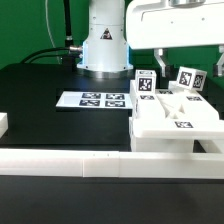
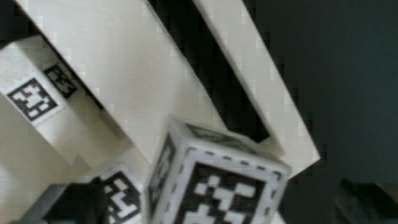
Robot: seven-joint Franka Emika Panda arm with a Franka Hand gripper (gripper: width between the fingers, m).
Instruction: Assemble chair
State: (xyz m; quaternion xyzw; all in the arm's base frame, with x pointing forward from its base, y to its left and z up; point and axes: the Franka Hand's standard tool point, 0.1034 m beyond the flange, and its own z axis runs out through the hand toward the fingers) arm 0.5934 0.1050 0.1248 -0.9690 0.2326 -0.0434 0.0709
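The chair parts are white blocky pieces with black-and-white tags, grouped at the exterior view's right. A flat slotted panel [image 1: 176,116] lies there, with two tagged upright pieces [image 1: 146,86] [image 1: 188,78] standing behind it. My gripper [image 1: 188,62] hangs just above these pieces with its fingers apart. In the wrist view a tagged square-ended piece [image 2: 222,180] lies between my dark fingertips [image 2: 64,205], with the slotted panel [image 2: 169,70] beyond it. The gripper [image 2: 214,212] looks open; I see no contact with the piece.
The marker board [image 1: 100,100] lies flat on the black table in front of the robot base [image 1: 104,45]. A long plain white rail [image 1: 70,162] runs along the near edge. A small white block [image 1: 3,124] sits at the exterior view's left edge.
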